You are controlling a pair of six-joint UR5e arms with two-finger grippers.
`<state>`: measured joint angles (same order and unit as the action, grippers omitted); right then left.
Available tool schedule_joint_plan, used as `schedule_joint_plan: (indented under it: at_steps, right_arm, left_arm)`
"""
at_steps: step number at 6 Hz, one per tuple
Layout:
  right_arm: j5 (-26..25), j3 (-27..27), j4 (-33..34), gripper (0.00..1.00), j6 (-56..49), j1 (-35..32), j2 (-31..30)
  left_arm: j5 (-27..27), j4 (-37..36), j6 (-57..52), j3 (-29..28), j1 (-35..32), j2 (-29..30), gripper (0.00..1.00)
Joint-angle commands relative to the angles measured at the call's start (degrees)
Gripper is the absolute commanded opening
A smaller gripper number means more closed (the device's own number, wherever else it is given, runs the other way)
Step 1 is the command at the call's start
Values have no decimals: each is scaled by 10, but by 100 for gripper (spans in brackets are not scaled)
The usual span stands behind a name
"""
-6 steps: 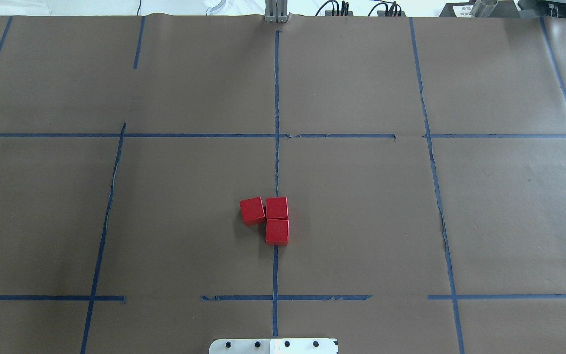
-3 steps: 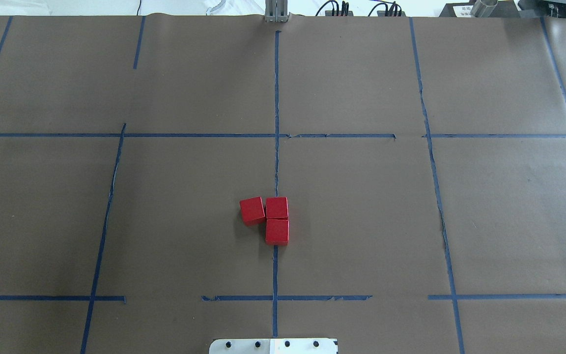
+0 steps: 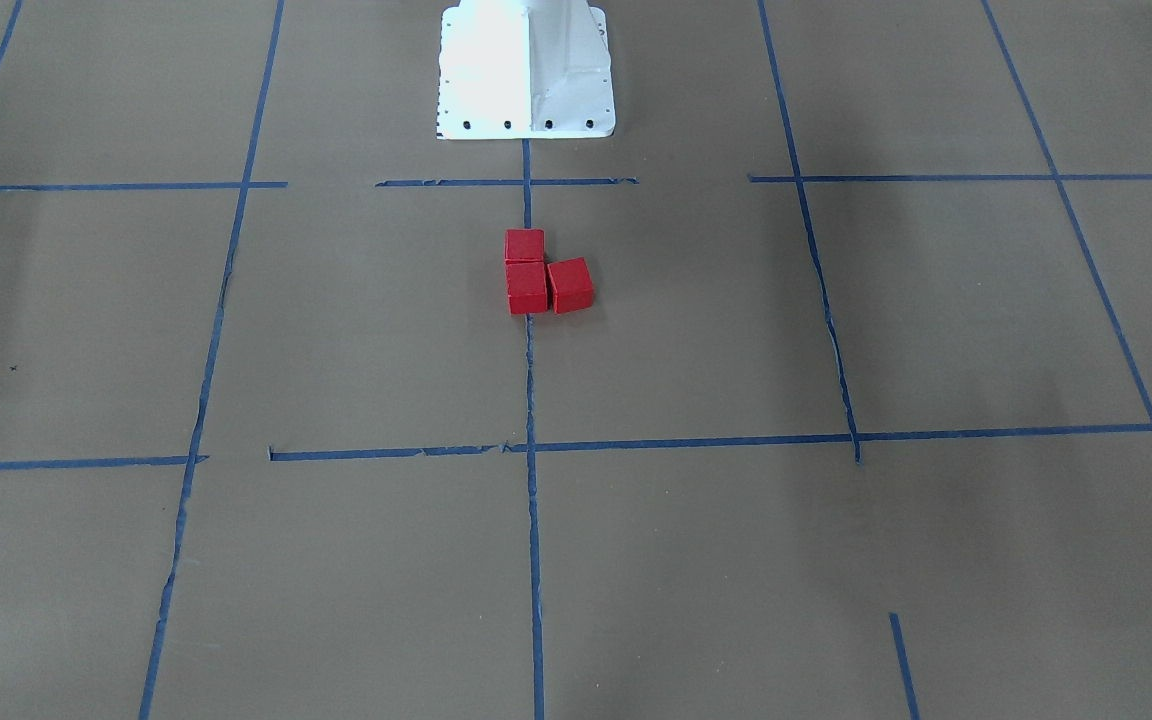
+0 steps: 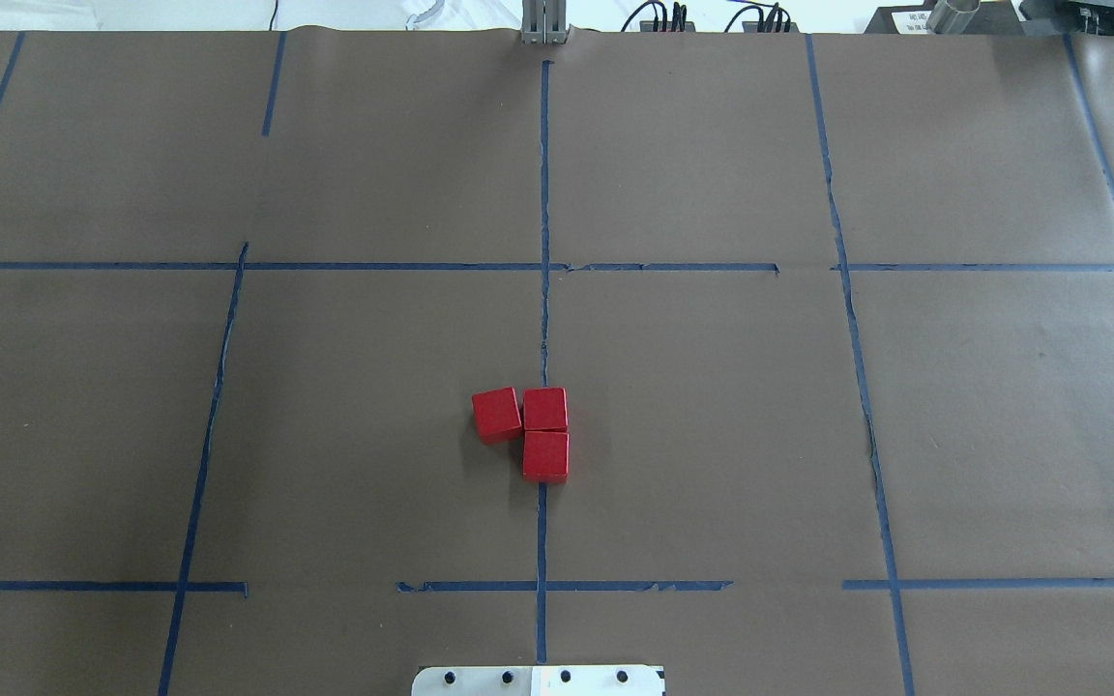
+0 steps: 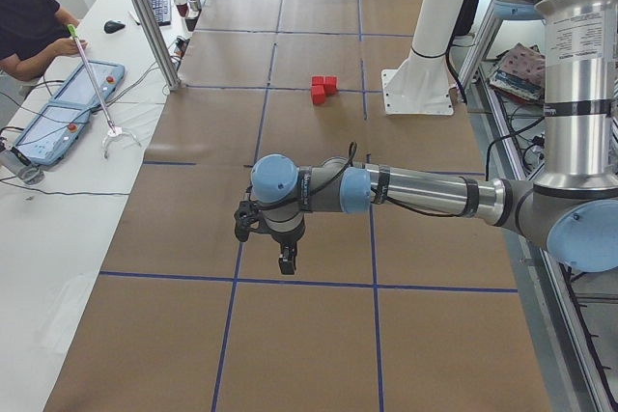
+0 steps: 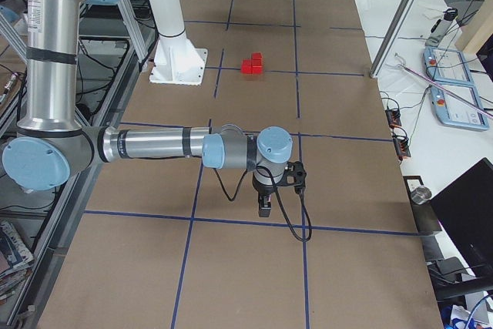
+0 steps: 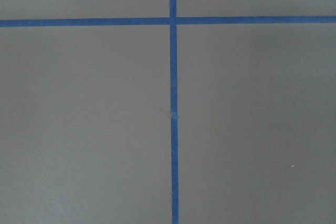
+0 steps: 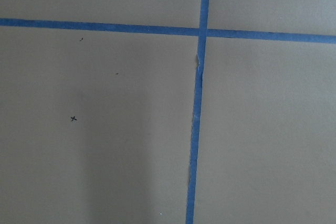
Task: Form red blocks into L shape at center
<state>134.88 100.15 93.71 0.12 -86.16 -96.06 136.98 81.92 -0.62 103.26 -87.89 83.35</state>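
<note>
The front-facing view shows the red blocks (image 3: 526,286) gathered in an L on the brown-papered table (image 3: 836,560), just in front of the white base plate (image 3: 526,70). Two of them sit in a row along the central line of the blue tape lines (image 3: 533,560), and the third is pressed against the side of the one farther from the base. The overhead view adds that this third block lies to the robot's left and is turned slightly out of square; no arm appears in either of these views. The exterior left view alone shows the left gripper (image 5: 287,262), which points down above the paper well away from the blocks, and a person (image 5: 29,16) seated at a side table. Whether its fingers are apart or together cannot be told there. The exterior right view alone shows the right gripper (image 6: 264,207), likewise pointing down far from the blocks, its state equally unclear. The left wrist view holds only paper and crossing tape. The right wrist view adds a small pen-drawn x (image 8: 73,118).
</note>
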Motion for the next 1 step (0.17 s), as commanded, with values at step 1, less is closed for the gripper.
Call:
schedule_joint_plan:
  at_steps: [1]
  right_arm:
    - [1,-1,0,100,4,-1,2]
  left_arm:
    - [21,0,1,2,0,0,100]
